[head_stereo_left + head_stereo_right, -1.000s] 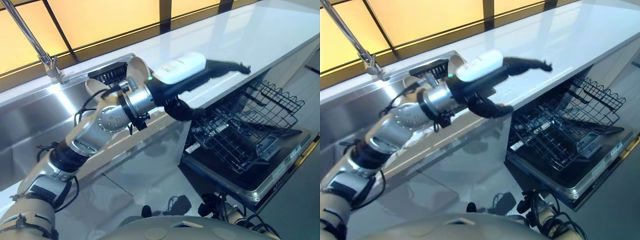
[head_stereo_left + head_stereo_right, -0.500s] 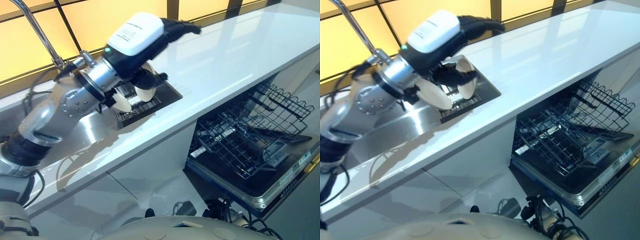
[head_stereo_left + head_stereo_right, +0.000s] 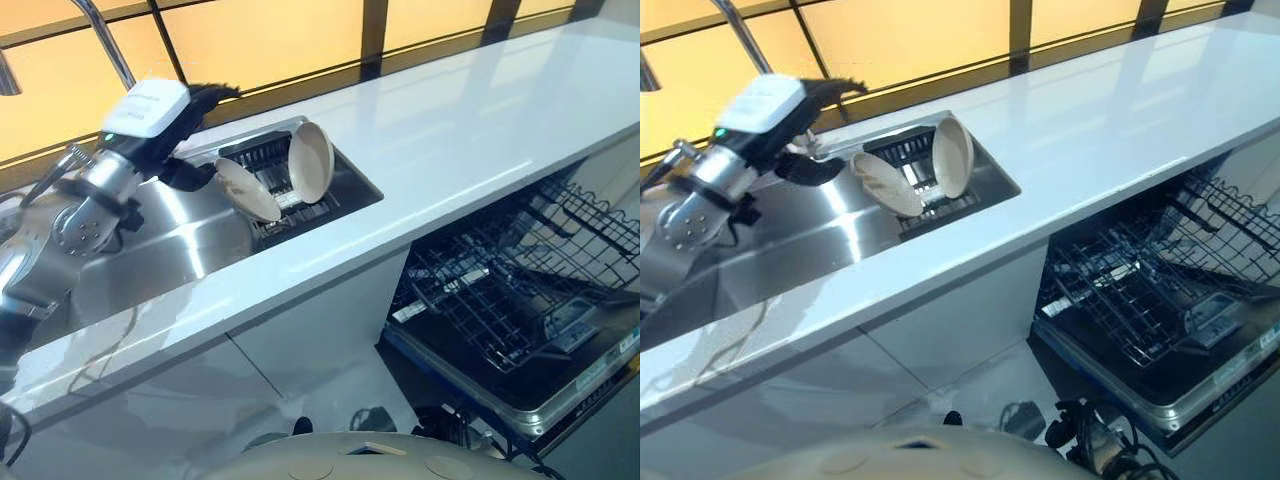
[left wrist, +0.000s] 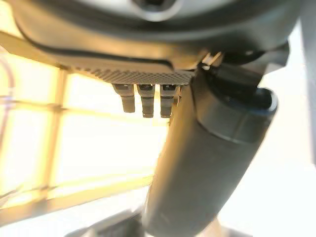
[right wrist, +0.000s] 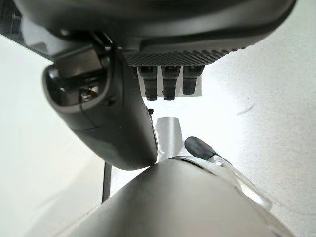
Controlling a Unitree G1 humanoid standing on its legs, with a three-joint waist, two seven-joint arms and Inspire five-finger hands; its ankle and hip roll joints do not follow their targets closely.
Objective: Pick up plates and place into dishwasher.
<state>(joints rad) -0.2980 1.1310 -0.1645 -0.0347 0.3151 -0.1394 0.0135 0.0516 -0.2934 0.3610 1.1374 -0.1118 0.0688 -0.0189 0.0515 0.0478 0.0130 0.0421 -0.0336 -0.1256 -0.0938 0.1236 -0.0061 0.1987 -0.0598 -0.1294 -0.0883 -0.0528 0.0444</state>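
Plates still in the sink, left robot hand pulled back

Your left robot hand (image 3: 175,125) has swung from out over the counter (image 3: 470,120) to the far side of the sink (image 3: 170,240), beside the tap end. Much of that shift is the hand itself moving. Its fingers look extended and it holds nothing. Two plates (image 3: 310,163) stand on edge in the dark rack (image 3: 290,205) inside the sink, just beside the hand, untouched. Below the counter, the dishwasher (image 3: 520,300) is open with its wire basket pulled out and no plates in it. You are likely lining up a first grasp.
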